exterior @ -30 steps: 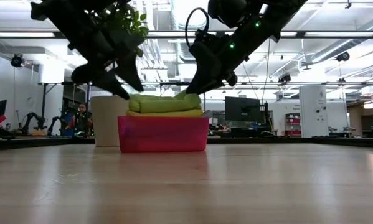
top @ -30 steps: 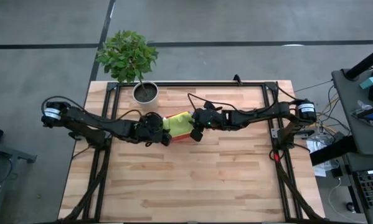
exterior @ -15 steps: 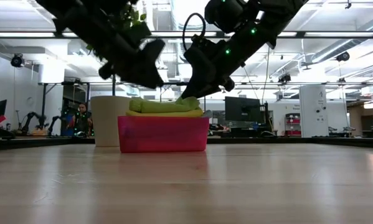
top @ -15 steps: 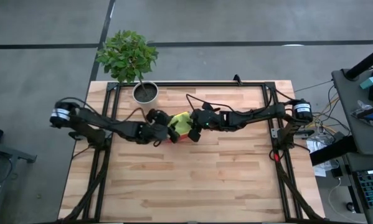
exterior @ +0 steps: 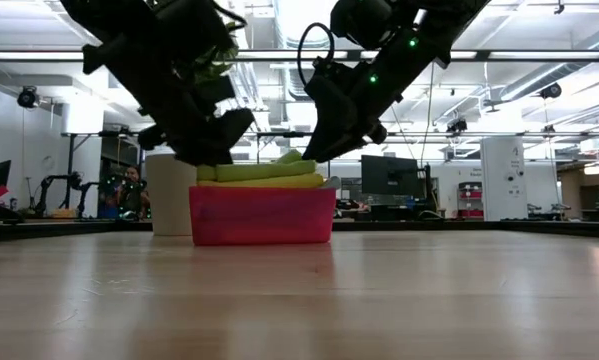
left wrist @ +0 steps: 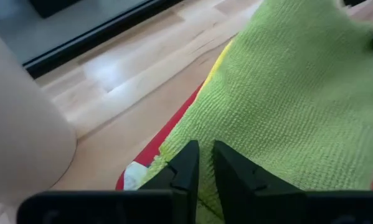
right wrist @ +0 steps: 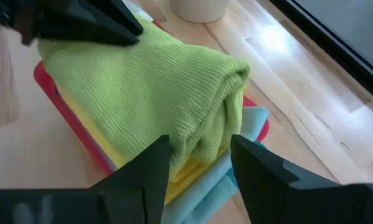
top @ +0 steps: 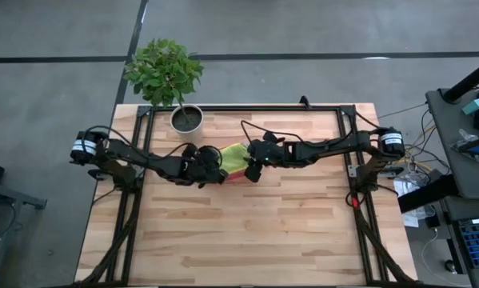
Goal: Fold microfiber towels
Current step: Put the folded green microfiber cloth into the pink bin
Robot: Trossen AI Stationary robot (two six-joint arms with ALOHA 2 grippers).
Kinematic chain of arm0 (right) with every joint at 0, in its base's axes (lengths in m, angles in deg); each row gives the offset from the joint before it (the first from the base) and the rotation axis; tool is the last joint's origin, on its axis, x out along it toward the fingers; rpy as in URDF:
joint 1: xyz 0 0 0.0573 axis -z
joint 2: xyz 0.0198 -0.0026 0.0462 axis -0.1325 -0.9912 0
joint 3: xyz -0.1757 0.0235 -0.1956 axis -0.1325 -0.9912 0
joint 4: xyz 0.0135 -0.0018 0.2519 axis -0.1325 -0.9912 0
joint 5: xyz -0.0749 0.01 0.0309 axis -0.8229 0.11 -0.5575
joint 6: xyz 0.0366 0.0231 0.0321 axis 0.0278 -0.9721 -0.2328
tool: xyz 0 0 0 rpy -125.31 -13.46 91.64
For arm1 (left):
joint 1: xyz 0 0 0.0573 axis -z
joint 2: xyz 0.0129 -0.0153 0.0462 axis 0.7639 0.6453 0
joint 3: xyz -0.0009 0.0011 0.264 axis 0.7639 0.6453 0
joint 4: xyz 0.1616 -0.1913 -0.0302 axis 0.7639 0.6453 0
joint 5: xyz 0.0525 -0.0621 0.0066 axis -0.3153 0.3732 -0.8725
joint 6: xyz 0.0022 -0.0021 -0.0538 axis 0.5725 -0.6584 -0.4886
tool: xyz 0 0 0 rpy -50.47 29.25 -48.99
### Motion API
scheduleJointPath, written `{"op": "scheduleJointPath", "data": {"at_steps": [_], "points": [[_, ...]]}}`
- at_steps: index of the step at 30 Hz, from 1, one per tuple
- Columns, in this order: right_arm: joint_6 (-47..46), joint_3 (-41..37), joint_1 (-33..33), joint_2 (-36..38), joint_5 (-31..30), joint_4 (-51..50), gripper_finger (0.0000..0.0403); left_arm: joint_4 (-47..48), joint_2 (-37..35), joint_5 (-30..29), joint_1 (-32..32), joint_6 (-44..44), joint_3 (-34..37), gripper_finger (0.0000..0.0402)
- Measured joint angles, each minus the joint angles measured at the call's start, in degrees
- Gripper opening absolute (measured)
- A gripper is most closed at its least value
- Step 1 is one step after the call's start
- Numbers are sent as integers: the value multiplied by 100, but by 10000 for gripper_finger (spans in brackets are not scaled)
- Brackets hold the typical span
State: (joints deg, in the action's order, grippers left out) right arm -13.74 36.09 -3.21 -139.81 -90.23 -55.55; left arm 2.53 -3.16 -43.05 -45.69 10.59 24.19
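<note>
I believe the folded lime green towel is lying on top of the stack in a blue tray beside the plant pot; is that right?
Not quite: the tray is pink, not blue, as the low view shows. The rest holds: the folded lime green towel lies on top of the stack in it, beside the plant pot.

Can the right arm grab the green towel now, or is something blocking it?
Probably yes. The right gripper hangs open just off the green towel's folded edge, and nothing sits between them. The left gripper is nearly shut at the towel's other side, so it leaves this end free.
</note>
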Motion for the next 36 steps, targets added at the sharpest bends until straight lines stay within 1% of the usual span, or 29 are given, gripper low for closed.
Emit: {"op": "scheduleJointPath", "data": {"at_steps": [4, 8, 12, 14, 16, 20, 25, 28, 30, 36], "points": [[37, 0, 0, 154, 0, -227, 170, 8, -161, 130, 0, 310, -66, 31], [37, 0, 0, 385, 0, -314, 168, -10, -471, 336, 15, 588, -140, 31], [38, 0, -30, 676, -2, -390, 148, 12, -767, 913, 68, 910, -114, 31], [106, -10, -40, 741, -2, -367, 133, -13, -849, 1104, 127, 1062, -61, 31], [228, -21, -41, 735, 0, -135, 116, 58, -882, 1232, 180, 1202, 27, 31], [576, -121, -20, 383, -3, 953, 79, 29, -816, 1503, 211, 1402, 109, 31], [966, -157, 78, -363, -2, 2268, 34, -52, -583, 1508, 192, 1372, 227, 31], [1029, -144, 134, -777, -10, 2599, 13, -202, -493, 1497, 190, 1363, 257, 31], [1005, -149, 134, -999, -37, 2762, 10, -368, -430, 1493, 190, 1362, 258, 31], [974, -149, 139, -1405, -44, 2920, 9, -357, -336, 1489, 188, 1327, 309, 31]]}}
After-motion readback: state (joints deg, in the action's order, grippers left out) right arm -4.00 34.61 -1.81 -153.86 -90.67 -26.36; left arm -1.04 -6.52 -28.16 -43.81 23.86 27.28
